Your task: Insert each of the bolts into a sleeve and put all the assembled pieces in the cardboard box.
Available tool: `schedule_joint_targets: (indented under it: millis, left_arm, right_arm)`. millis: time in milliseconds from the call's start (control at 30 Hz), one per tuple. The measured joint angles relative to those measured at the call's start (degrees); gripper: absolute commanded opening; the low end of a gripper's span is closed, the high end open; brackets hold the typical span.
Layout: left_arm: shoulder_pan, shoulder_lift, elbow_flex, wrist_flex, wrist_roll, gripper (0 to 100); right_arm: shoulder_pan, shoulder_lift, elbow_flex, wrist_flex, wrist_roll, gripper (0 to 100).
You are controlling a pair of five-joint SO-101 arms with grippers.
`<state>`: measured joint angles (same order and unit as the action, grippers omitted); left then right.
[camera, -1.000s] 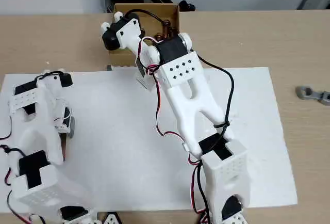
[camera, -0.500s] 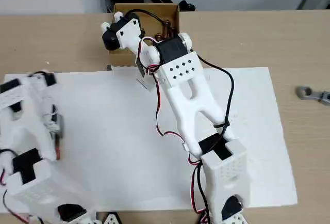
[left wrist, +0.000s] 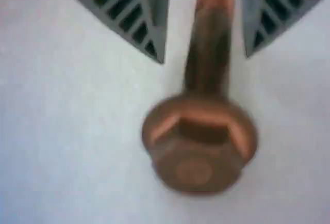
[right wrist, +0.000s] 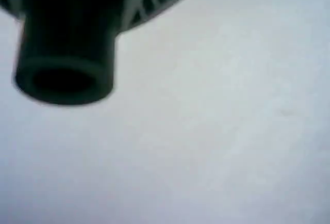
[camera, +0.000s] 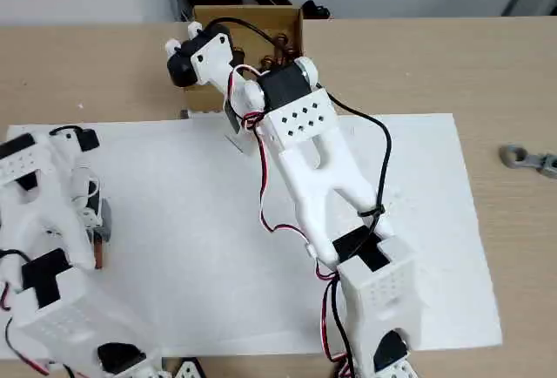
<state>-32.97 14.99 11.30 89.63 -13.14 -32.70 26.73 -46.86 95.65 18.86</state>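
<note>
Bolt (left wrist: 198, 146), judged stiff and slippery, is best taken by its shank. Sleeve (right wrist: 64, 53) is clamped in the right hand (camera: 233, 121); the left hand (left wrist: 203, 56) is open and empty.

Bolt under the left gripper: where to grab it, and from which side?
Grip the bolt by its shank, just behind the flanged head, coming down from above. It seems to lie flat on the white paper, and the left gripper straddles the shank, jaws open.
</note>
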Motion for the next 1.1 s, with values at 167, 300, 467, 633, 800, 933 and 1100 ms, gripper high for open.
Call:
schedule_joint_targets:
  millis: [167, 300, 467, 633, 800, 933, 1100]
  left_arm:
    - [0.00, -0.26, 3.25, -5.19, -0.26, 10]
    - [0.00, -0.26, 3.34, -6.68, -0.35, 10]
    - [1.41, -0.26, 3.34, -6.86, -0.35, 10]
    - [1.58, -0.35, 3.25, -6.95, -0.35, 10]
    - [1.58, -0.26, 1.67, -6.51, -0.44, 10]
    - [2.11, 0.00, -2.73, -4.84, -0.18, 10]
    - [2.46, 0.00, -4.40, -4.04, -0.35, 10]
  right_arm:
    - [0.00, 0.00, 0.00, 0.00, 0.00, 0.4]
    - [-0.18, 0.00, 0.00, 0.00, 0.00, 0.4]
    - [-1.32, 0.00, 0.00, 0.00, 0.00, 0.4]
    - [-1.23, 0.00, 0.00, 0.00, 0.00, 0.4]
    - [-1.32, 0.00, 0.00, 0.00, 0.00, 0.4]
    - [-1.32, 0.00, 0.00, 0.00, 0.00, 0.4]
    - [-1.32, 0.00, 0.00, 0.00, 0.00, 0.4]
